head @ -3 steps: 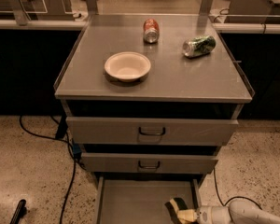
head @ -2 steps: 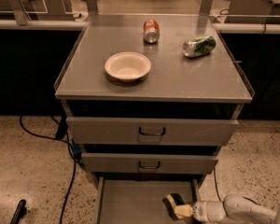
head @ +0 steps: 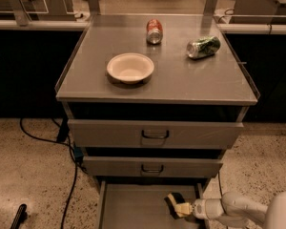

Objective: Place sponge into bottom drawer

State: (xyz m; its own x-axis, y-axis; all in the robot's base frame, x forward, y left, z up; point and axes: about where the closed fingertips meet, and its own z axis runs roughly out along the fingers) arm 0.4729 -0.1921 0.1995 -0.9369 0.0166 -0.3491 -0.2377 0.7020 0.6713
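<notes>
The bottom drawer (head: pixel 133 205) is pulled open at the foot of the grey cabinet, and its flat floor shows. The sponge (head: pixel 172 201), dark green top over pale yellow foam, is tilted over the drawer's right part near the right wall. My gripper (head: pixel 182 209) reaches in from the lower right on a white arm (head: pixel 229 208) and is shut on the sponge. I cannot tell whether the sponge touches the drawer floor.
Two upper drawers (head: pixel 155 135) with dark handles are closed. On the cabinet top (head: pixel 181 82) stand a white bowl (head: pixel 130 67), a red can (head: pixel 154 31) and a crushed green can (head: pixel 203 46). Black cables (head: pixel 72 175) lie on the speckled floor to the left.
My gripper has moved left and slightly farther into the bottom drawer with the sponge in it. Nothing on the cabinet top has moved.
</notes>
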